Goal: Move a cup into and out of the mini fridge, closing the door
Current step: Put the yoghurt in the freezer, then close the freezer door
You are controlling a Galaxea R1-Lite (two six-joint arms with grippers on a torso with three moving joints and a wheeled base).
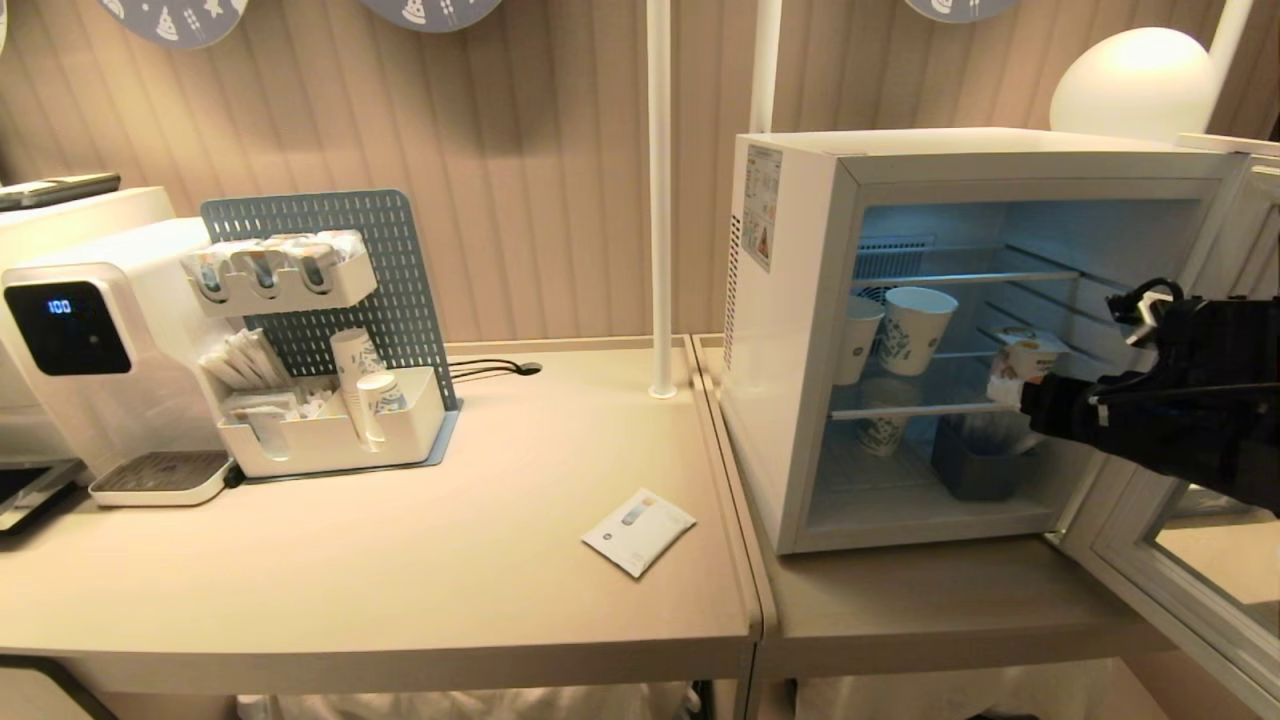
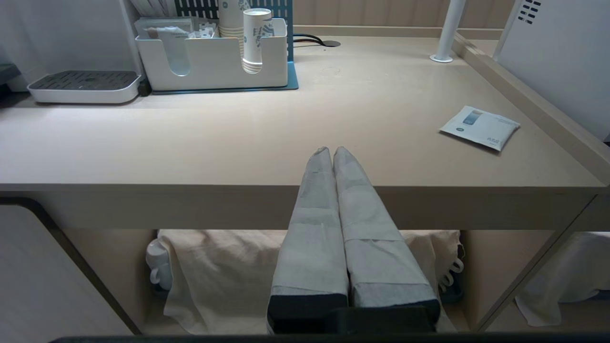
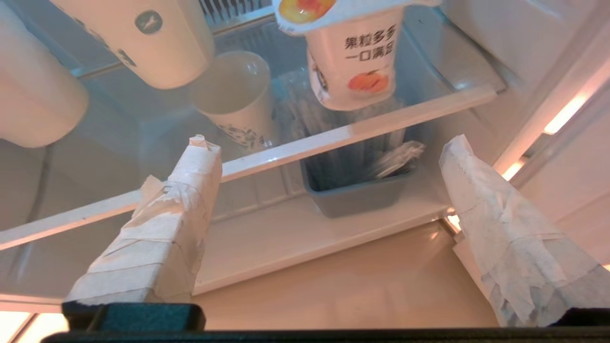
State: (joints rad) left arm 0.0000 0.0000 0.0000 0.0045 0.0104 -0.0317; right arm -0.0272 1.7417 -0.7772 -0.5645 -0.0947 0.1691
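Yogurt cup (image 3: 355,62): upright on the mini fridge (image 1: 790,340) middle wire shelf, near the open front; likely light, thin-walled, crushable, best taken gently around its tapered body; right gripper (image 3: 329,190) spread wide before it, empty.

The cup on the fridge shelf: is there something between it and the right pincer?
Nothing visible. The cup stands alone at the shelf's front edge; the right pincer is open before it, the paper cups off to the side.

A self-service drinks corner: hot-water dispenser (image 1: 75,340) at left of frame, pegboard caddy (image 1: 320,330) of paper cups and sachets, open mini fridge (image 1: 960,340) at right.
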